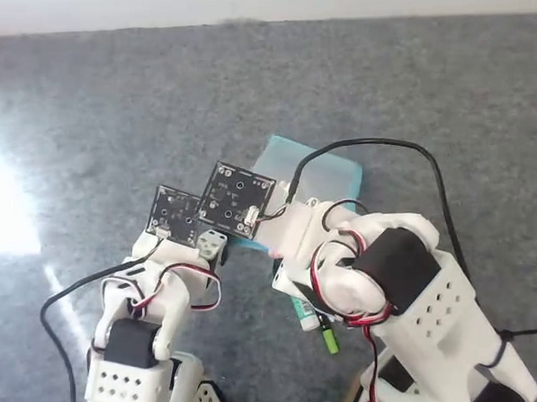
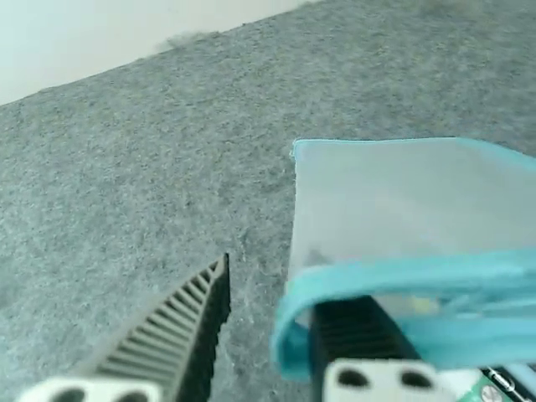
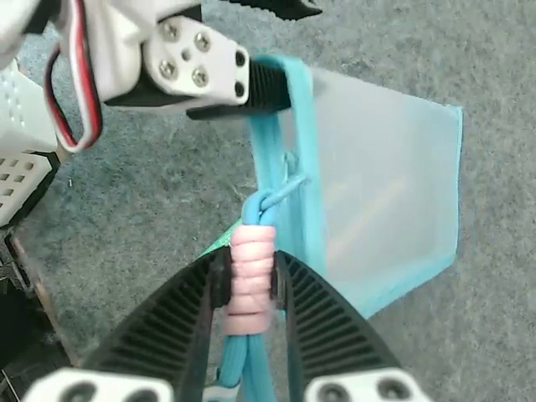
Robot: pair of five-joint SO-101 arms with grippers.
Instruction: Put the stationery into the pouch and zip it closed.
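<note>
The translucent pouch [image 1: 326, 173] with teal trim is held with its zipper edge up off the grey felt, also seen as the pouch [image 3: 385, 184] and the pouch [image 2: 402, 209]. My right gripper [image 3: 249, 261] is shut on the pink zipper pull [image 3: 251, 280], which hangs from the slider by a teal cord. My left gripper [image 2: 272, 301] is open at the pouch's near corner, with one finger [image 2: 356, 331] tucked under the teal zipper band and the other finger [image 2: 180, 331] off to the side above the felt. A pale item shows faintly inside the pouch. A white-and-green tube [image 1: 303, 313] and a green pen [image 1: 330, 340] lie under the right arm.
The grey felt mat [image 1: 85, 130] covers the table, with open room to the left and behind the pouch. A black cable [image 1: 429, 161] arcs over the pouch's right side. A pale wall runs along the far edge.
</note>
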